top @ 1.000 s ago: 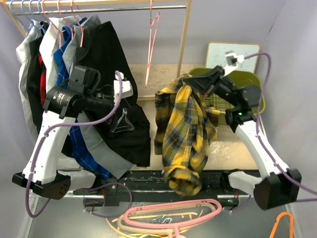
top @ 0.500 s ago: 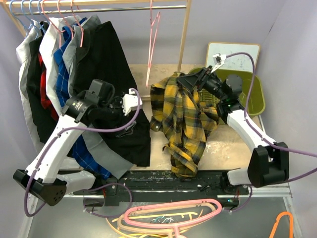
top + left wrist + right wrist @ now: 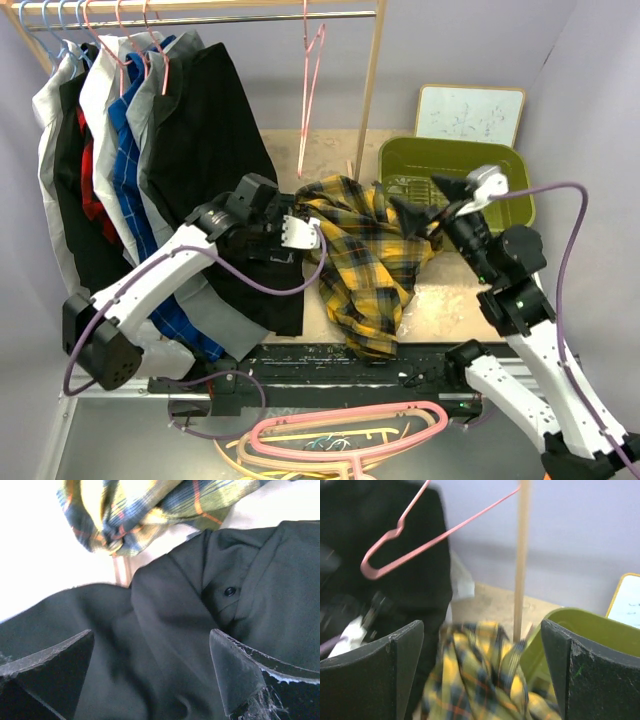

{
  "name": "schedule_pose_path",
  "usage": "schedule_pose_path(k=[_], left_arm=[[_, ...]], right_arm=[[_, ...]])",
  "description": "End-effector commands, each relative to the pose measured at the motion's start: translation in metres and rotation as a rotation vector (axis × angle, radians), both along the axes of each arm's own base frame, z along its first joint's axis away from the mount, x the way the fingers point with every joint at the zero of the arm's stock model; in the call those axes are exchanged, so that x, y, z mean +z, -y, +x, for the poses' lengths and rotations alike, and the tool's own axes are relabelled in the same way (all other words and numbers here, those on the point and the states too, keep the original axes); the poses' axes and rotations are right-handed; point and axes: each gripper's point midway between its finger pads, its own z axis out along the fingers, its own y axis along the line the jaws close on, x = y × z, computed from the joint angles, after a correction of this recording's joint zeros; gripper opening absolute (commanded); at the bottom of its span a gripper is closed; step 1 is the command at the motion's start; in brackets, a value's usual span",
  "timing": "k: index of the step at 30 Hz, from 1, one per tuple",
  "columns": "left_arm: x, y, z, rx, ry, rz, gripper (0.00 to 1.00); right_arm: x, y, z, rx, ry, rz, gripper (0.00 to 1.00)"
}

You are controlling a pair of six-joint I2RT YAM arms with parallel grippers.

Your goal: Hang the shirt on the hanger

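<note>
Top external view: plaid shirt point(image 3: 365, 262) lies heaped on the surface point(image 3: 450, 300) between left pincer point(image 3: 305, 233) and right pincer point(image 3: 420, 203), both spread apart and gripping nothing. A pink wire hanger point(image 3: 308, 95) dangles from the rail point(image 3: 200, 18) beyond them, likely left hanging so a collar can be threaded on.

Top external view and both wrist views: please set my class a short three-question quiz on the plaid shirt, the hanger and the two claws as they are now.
1. True or false: the plaid shirt is already hung on the thin pink hanger.
2. The left claw hovers over which thing? A) black shirt B) green bin C) whiteboard
3. Fill in: the right claw has its jaws ____, with nothing between them.

Key: 1 false, since the shirt lies heaped on the table; 2 A; 3 open.
</note>
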Motion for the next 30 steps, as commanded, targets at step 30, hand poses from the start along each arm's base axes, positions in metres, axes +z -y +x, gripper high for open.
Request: schedule_pose_path(k=[30], left_arm=[[-0.036, 0.003, -0.073, -0.285, -0.213, -0.092, 0.99]], right_arm=[[-0.306, -0.073, -0.125, 0.951, -0.359, -1.243, 0.98]])
